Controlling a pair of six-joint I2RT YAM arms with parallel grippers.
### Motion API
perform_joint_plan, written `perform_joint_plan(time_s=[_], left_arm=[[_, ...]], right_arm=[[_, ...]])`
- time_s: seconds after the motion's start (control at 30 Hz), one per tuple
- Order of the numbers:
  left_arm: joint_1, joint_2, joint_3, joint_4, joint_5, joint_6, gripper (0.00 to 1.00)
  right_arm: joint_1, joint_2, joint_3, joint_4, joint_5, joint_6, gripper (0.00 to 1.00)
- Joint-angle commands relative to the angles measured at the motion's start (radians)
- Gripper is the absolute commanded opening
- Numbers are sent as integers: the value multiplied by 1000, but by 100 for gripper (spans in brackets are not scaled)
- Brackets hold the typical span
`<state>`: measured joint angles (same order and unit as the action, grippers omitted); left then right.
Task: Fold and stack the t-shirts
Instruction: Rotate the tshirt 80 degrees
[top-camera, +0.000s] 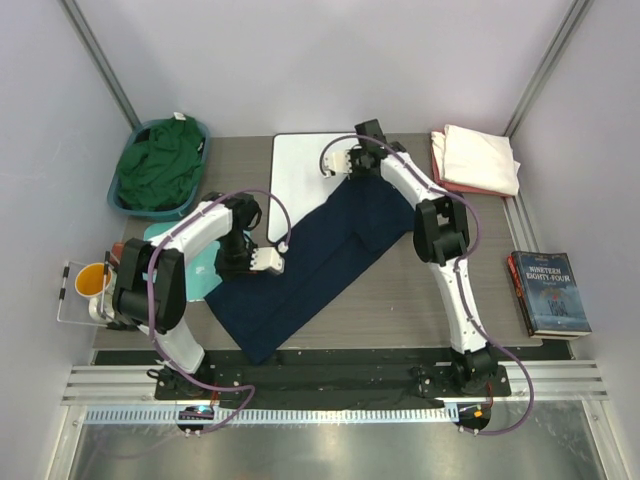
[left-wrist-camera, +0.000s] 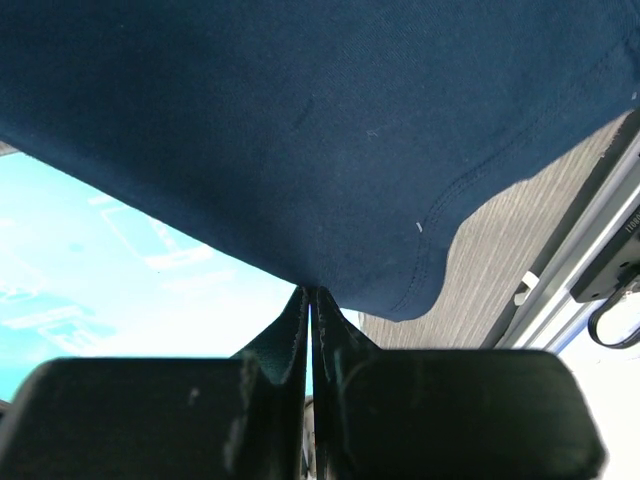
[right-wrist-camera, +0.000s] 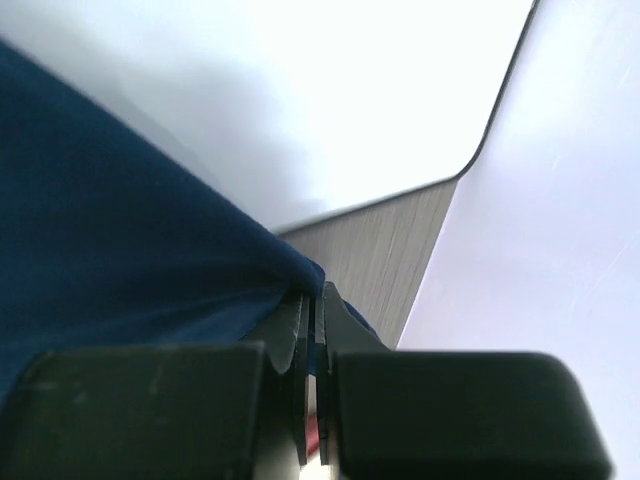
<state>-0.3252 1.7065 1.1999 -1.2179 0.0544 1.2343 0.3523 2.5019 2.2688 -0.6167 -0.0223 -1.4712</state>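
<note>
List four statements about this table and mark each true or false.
1. The left pincer is shut on the navy t-shirt. True.
2. The green t-shirt lies folded on the white board. False: it sits crumpled in the blue basket.
3. The cream t-shirt rests on the pink t-shirt. True.
4. The right pincer hangs open above the blue basket. False: it is shut on the navy t-shirt, over the white board.

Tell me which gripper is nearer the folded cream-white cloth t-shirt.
Right. The right gripper pinches the dark navy blue t-shirt over the white rounded board, left of the cream-white t-shirt; the left gripper grips that navy shirt much farther off, toward the near left.
</note>
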Motion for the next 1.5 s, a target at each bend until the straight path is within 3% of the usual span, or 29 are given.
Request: perform_joint_plan(time_s=[0.0,0.37,0.43,0.47,0.5,0.53,0.57,0.6,0.63,0.83,0.97,1.1,1.23,1.3,1.37,1.4,1.43,1.47], left_arm=[[-12,-38,27,-55,32,-7,0],[-49,-80,12,-107,38,10,0],[-57,-96,1,-120,44,10,0],[-60,-99,-2,-126,50,11,0],[-63,-107,-5,-132,58,10,1],[-66,-108,-8,-140,61,16,4],[-67,-110,-13,-146,61,13,22],[-71,-114,-14,-146,62,4,36],[-71,-119,-14,-143,61,2,55],[-55,-218,-17,-48,22,-48,57],[-8,-317,-83,189,-22,-116,56],[61,-392,-200,490,-143,-199,60],[115,-381,-218,563,-197,-288,63],[129,-372,-204,566,-217,-343,62],[135,-367,-181,572,-223,-377,56],[135,-364,-171,571,-222,-393,50],[133,-364,-149,572,-220,-404,38],[135,-361,-139,572,-212,-412,31]], right_arm=[[30,43,61,339,-39,35,1],[88,241,172,802,-74,100,1],[103,277,195,843,-56,121,8],[106,281,190,898,-50,139,22],[109,284,187,916,-36,167,50],[117,278,170,931,-31,179,62],[119,270,155,963,-22,190,73],[122,261,117,989,1,218,94],[126,243,103,1026,18,233,100],[122,83,-9,1058,224,350,100],[105,-128,-207,1020,268,454,100],[97,-394,-537,844,120,529,98],[111,-586,-698,440,-106,517,87],[129,-639,-713,260,-235,487,57],[158,-658,-729,85,-271,491,25],[172,-661,-745,39,-293,468,15],[209,-670,-764,9,-292,477,8],[226,-676,-803,0,-298,477,6]])
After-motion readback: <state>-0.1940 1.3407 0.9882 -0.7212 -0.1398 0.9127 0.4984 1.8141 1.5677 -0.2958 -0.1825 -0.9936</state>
